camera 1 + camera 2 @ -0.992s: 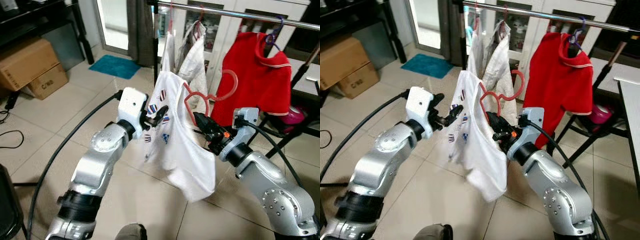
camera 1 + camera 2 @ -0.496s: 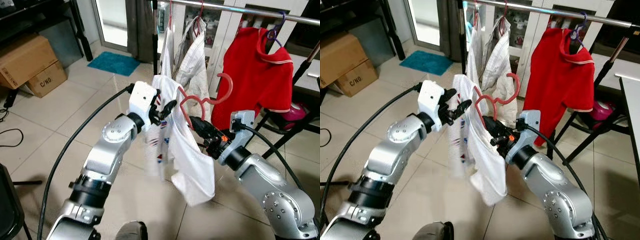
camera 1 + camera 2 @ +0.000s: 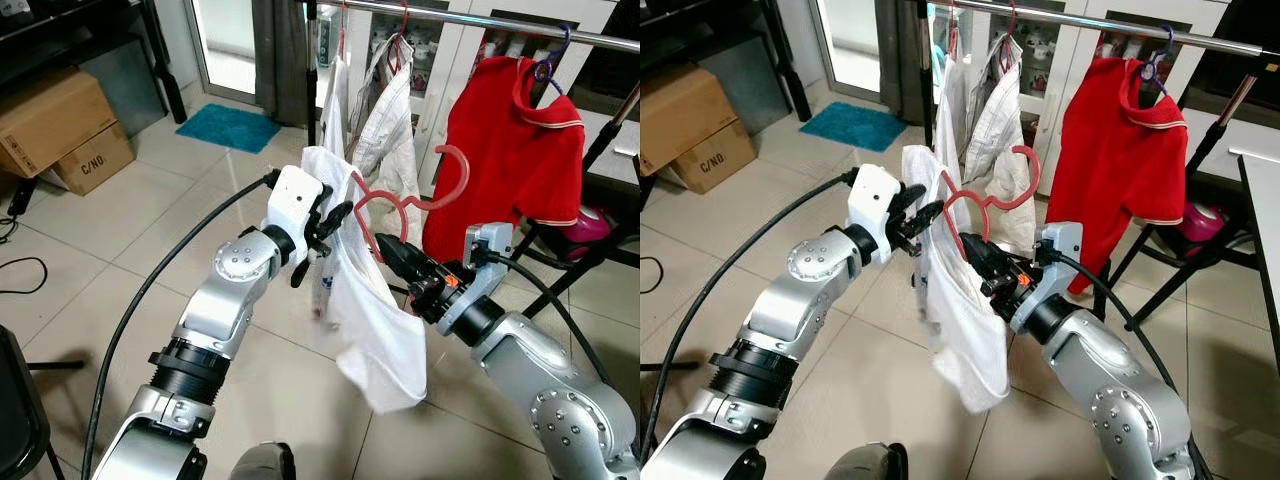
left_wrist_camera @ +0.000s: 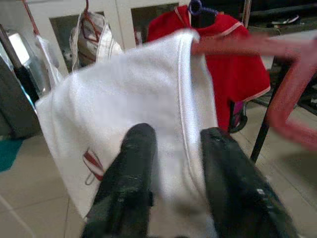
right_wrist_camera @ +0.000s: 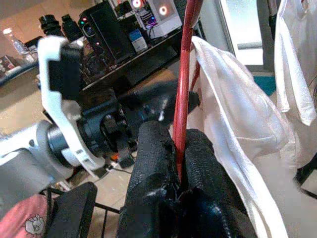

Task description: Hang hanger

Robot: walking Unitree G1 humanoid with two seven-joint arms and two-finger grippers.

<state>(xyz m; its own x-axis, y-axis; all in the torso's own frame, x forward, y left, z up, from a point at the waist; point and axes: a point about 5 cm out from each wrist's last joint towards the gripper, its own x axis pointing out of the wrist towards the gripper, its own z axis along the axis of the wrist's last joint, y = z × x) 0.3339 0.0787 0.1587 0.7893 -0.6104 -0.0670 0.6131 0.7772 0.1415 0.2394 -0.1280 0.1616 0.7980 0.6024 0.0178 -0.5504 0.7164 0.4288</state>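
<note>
Two silver arms reach forward over a pale tiled floor (image 3: 90, 230) toward a horizontal metal clothes rail (image 3: 470, 20) that runs across the top of the head views. Along that rail hang a white patterned garment (image 3: 390, 120) on a red hook and, further to the robot's right, a red short-sleeved shirt (image 3: 515, 150) on a purple hanger (image 3: 548, 62). Two brown cardboard boxes (image 3: 60, 130) sit on the floor at the far left, with a teal mat (image 3: 230, 128) beyond them near a doorway.

Between the arms, below the rail and in front of the hung clothes, a white T-shirt with small red and blue prints (image 3: 375, 300) droops from a red plastic hanger (image 3: 410, 200) whose curved hook points up and to the right, not touching the rail. The right gripper (image 3: 392, 252) is pressed together on the hanger's lower wire; in the right wrist view the red bar (image 5: 184, 94) runs straight down into the seam between the two black fingers (image 5: 153, 163). The left gripper (image 3: 330, 225) sits at the shirt's upper left edge, just beside the hanger's shoulder. In the left wrist view its two fingers (image 4: 133, 163) are spread, with the white cloth (image 4: 124, 99) lying in the gap between them and the collar hem crossing near the tips.
</note>
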